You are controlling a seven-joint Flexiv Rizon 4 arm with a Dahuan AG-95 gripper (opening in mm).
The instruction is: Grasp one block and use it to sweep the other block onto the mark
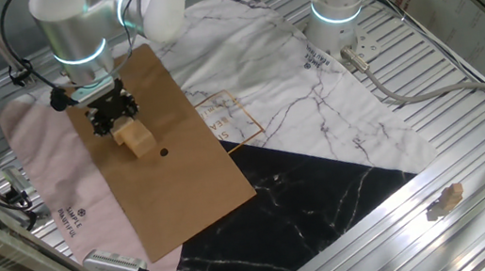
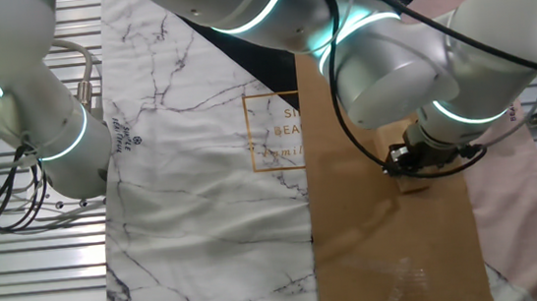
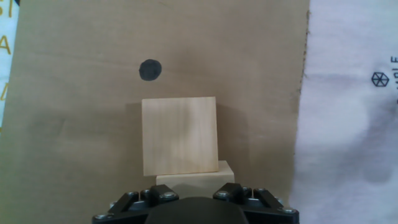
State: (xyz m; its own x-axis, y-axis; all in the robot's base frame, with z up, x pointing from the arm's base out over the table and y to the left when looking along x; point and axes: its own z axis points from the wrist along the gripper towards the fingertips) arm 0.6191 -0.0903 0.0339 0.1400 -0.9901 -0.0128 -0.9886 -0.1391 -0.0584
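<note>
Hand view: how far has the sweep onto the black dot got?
Done: the gripper holds one wooden block, pressed against the back of the second block. In hand: pushing that block across the brown sheet. Left: the black dot is uncovered, ahead and slightly left of the front block, so the push needs more travel and a leftward shift.

Two wooden blocks are showing in the hand view: a larger block (image 3: pixel 180 135) lying on the brown sheet (image 3: pixel 74 137) and a smaller block (image 3: pixel 194 173) sitting just behind it, nearer the pincer (image 3: pixel 194 208). One round black mark (image 3: pixel 150 70) is sitting on that single brown sheet. Two robot arms are standing over the tabletop (image 1: pixel 469 123), and one orange square outline (image 1: pixel 235 117) is showing on the marble cloth.
</note>
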